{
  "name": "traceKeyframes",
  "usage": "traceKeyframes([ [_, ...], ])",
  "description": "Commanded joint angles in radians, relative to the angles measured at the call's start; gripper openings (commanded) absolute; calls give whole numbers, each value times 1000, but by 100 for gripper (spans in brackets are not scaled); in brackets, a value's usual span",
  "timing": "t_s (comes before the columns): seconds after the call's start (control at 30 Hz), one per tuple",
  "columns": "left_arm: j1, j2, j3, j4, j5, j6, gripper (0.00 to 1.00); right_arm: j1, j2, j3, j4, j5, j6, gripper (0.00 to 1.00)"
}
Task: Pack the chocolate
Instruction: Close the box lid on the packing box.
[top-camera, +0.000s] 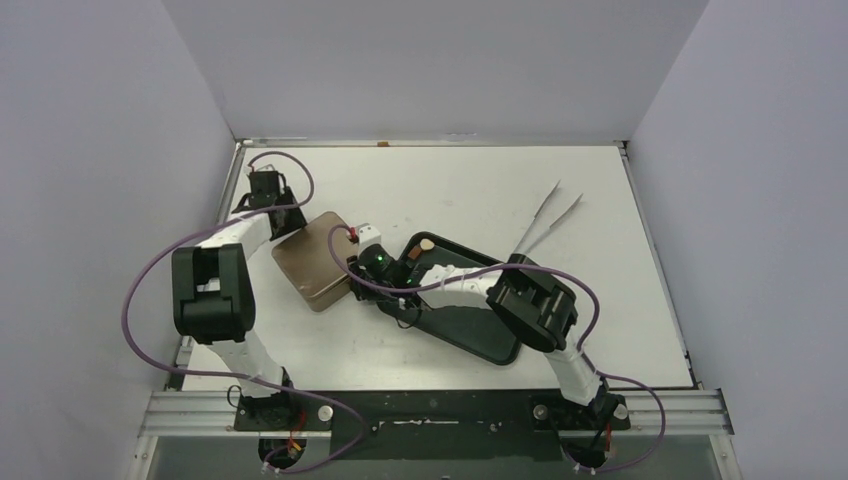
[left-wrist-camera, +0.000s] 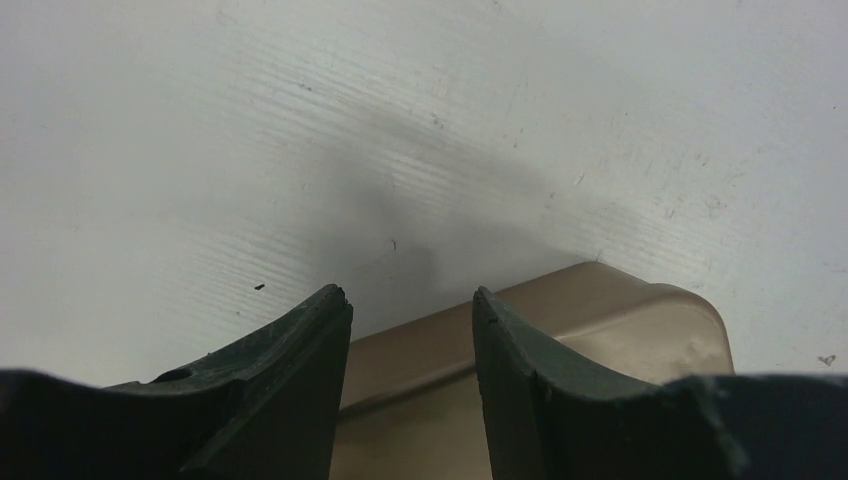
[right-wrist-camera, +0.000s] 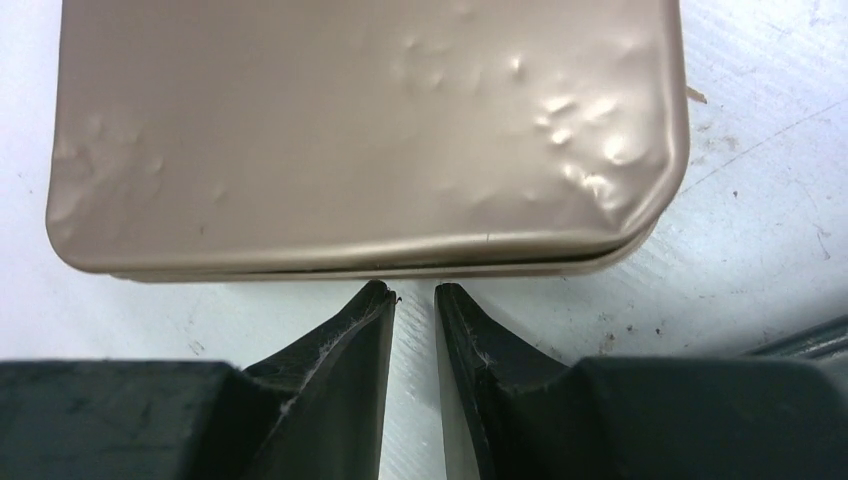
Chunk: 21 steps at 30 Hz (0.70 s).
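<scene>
The gold-brown tin (top-camera: 315, 262) lies left of centre with its lid on; it also shows in the left wrist view (left-wrist-camera: 600, 320) and the right wrist view (right-wrist-camera: 360, 130). One small round cream-tan chocolate piece (top-camera: 427, 243) sits at the far end of the black tray (top-camera: 480, 345). Another, browner chocolate piece lies right beside it. My left gripper (top-camera: 283, 218) is open and empty, its fingers over the tin's far-left edge (left-wrist-camera: 410, 295). My right gripper (top-camera: 352, 272) has its jaws almost together and empty, its tips against the tin's near side (right-wrist-camera: 415, 288).
A pair of metal tongs (top-camera: 548, 222) lies on the white table at the back right. The black tray lies slantwise under my right arm, just right of the tin. White walls close in the table on three sides.
</scene>
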<state>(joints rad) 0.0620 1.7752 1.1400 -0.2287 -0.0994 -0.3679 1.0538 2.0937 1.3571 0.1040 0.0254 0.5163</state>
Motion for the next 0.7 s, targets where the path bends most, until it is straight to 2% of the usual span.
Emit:
traceKeyframes([
  [0.0,-12,-81,-26,20,-21,-26,46,-5,25,42,72,41,17,24],
  [0.23,-32,-118,-50,-8,-53,-48,46,-4,30,23,152,67,40,24],
  [0.67,-30,-79,-44,-58,-92,-50,47,-15,29,-60,401,128,89,24],
])
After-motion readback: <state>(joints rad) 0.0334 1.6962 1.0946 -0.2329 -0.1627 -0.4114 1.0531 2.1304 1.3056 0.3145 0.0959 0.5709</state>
